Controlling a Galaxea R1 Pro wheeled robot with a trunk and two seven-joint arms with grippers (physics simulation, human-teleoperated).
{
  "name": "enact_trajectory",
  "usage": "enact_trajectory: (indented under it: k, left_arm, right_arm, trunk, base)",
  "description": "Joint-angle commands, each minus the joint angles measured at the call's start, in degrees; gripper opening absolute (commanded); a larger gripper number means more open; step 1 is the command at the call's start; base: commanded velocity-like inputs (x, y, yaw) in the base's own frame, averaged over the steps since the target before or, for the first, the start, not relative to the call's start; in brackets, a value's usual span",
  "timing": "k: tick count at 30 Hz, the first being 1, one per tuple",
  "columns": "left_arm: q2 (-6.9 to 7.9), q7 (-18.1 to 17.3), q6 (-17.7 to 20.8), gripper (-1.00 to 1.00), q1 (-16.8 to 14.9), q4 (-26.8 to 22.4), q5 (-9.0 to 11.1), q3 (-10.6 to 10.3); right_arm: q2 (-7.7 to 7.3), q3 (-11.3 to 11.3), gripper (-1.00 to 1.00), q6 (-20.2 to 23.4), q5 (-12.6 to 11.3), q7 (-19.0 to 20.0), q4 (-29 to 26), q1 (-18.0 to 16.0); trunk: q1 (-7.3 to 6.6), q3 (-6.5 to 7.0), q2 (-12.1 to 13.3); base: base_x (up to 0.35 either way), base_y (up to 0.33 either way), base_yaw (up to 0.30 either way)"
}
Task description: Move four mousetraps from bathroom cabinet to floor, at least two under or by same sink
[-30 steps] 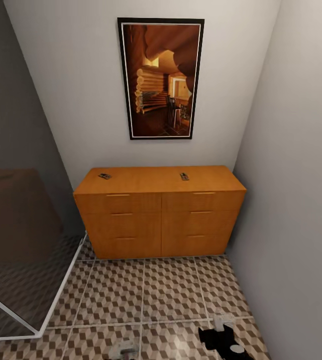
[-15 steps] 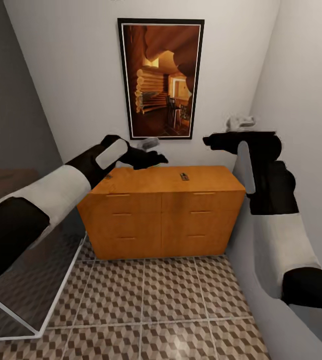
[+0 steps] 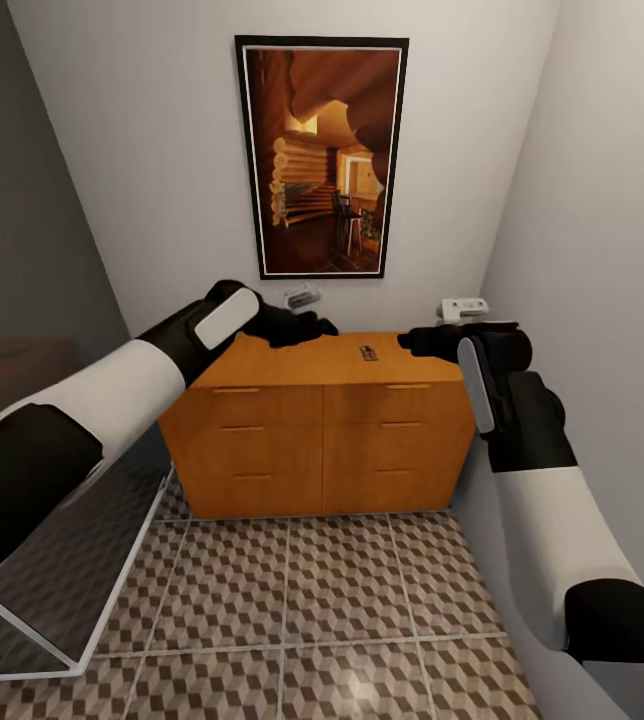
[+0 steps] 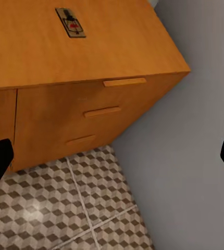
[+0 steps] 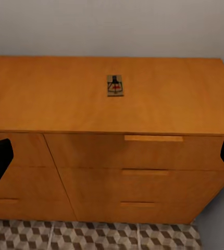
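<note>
The orange-brown cabinet (image 3: 322,430) stands against the back wall on the cube-patterned bathroom floor (image 3: 342,600). One small dark mousetrap (image 3: 368,352) lies on its top, right of the middle. My left gripper (image 3: 307,325) hovers over the top's left half, and its arm hides that end. At the top's right end my right gripper (image 3: 417,342) hangs just right of the mousetrap. The left wrist view has the mousetrap (image 4: 71,22) far ahead of the open gripper (image 4: 114,160). In the right wrist view the mousetrap (image 5: 114,85) lies ahead of the open gripper (image 5: 112,159). Nothing is held.
A framed picture (image 3: 322,155) hangs above the cabinet. A grey wall (image 3: 602,300) runs close along the cabinet's right end. A glass panel with a white frame (image 3: 52,580) leans in at the lower left. Drawer fronts carry bar handles (image 5: 153,138).
Both arms have come up from the bottom of the view. In the last half second the right gripper dropped to the level of the cabinet top and the left one shifted slightly.
</note>
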Motion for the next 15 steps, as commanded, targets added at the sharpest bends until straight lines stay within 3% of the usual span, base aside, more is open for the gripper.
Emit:
enact_trajectory:
  k: [1,3,8,15]
  left_arm:
    - [0.16,0.5,0.0,1.0,-0.2,-0.1,0.6,-0.2]
    - [1.35,0.5,0.1,1.0,-0.6,-0.1,0.6,-0.2]
    - [1.6,0.5,-0.1,1.0,-0.3,0.3,0.6,-0.6]
    - [1.2,0.5,-0.2,1.0,-0.1,1.0,0.6,-0.7]
  right_arm:
    - [0.01,0.0,1.0,0.3,-0.2,-0.1,0.1,-0.1]
    - [0.02,0.1,1.0,0.3,-0.1,-0.1,0.6,-0.1]
    - [0.07,0.2,1.0,0.3,-0.1,-0.1,1.9,0.1]
    - [0.09,0.3,1.0,0.2,-0.1,0.1,5.0,0.4]
  trunk:
    - [0.01,-0.08,-0.1]
    - [0.01,-0.08,-0.1]
    - [0.01,-0.08,-0.1]
    - [0.01,-0.08,-0.1]
  base:
    - [0.0,0.0,0.0]
    - [0.0,0.0,0.0]
    - [0.022,0.0,0.0]
    - [0.258,0.0,0.0]
